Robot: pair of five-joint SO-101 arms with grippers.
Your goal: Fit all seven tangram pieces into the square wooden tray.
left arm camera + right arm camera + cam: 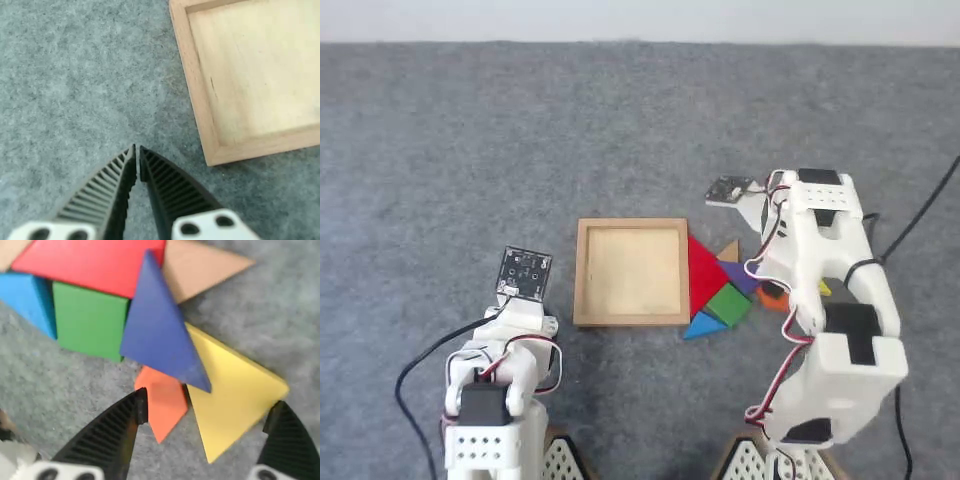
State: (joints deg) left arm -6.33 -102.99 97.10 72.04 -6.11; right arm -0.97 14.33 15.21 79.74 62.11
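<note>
Yellow triangle (240, 395) — between right gripper's (210, 405) parted jaws; left gripper (138, 150) closed.

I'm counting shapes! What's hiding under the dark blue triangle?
The dark blue triangle lies over edges of the red piece, yellow triangle and orange piece. How far they run beneath is covered.

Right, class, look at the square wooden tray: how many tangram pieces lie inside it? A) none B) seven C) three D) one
A: the tray has a bare wooden floor, while pieces such as the red triangle and the green square lie beside it on the carpet.
</note>
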